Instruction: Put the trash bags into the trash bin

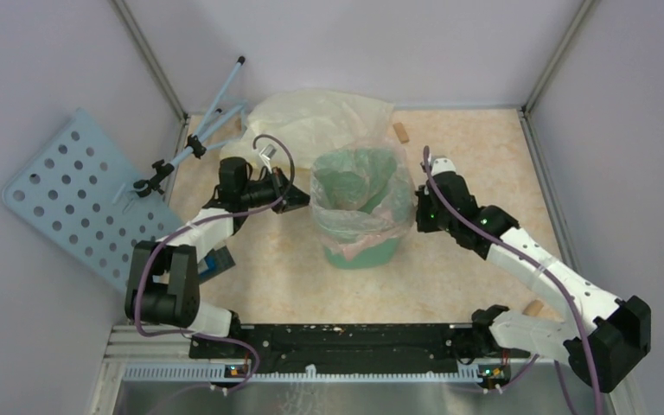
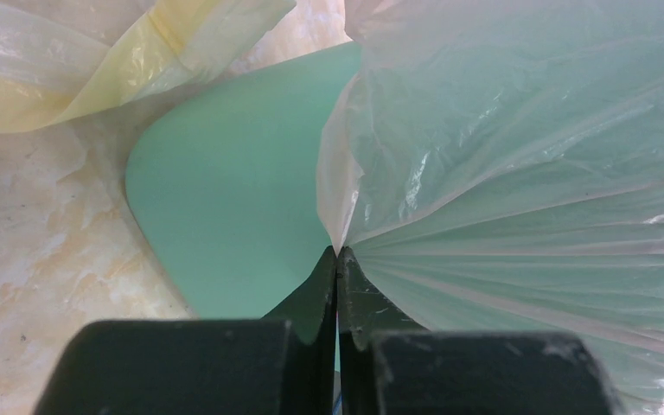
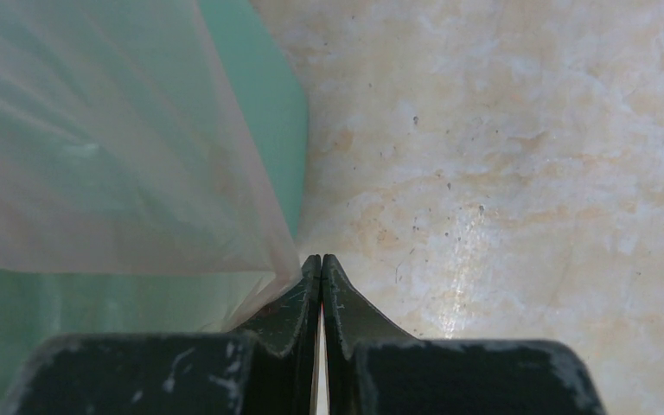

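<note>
1. Table [image 1: 450,285]: mottled beige top. The bin stands about at its centre.
2. Yellow bag [image 1: 311,117]: translucent and crumpled, lying at 11 to 12 o'clock of the bin and touching its far side. It is not the target.
3. Bin [image 1: 372,255]: mint green, upright, smooth tapering walls. It looks rigid and light (a hard sideways tug on the film could shift or tip it).
4. Pink bag [image 1: 346,225]: thin, see-through film draped over the bin mouth. It sags into the cavity, and its skirt hangs outside the walls to about halfway down.
   - Handling, as I judge it: almost weightless, limp and crinkly. It is slippery against smooth plastic and easy to tear under a hard point pull.
   - It will balloon or spring back out if merely pushed.
   - Best hold is the hem, gathered into a few layers and taken on opposite sides of the rim.
5. Left gripper [image 1: 298,201]: at 9 o'clock of the rim, jaws clenched on the pink bag. In the wrist view, pleats fan out from its tips.
6. Right gripper [image 1: 421,212]: at 3 o'clock, jaws closed tight. The hem runs taut to its tips, so it looks nipped there, though less clearly.
7. Wooden block [image 1: 400,132]: small, at 1 o'clock of the bin, apart from it.
</note>
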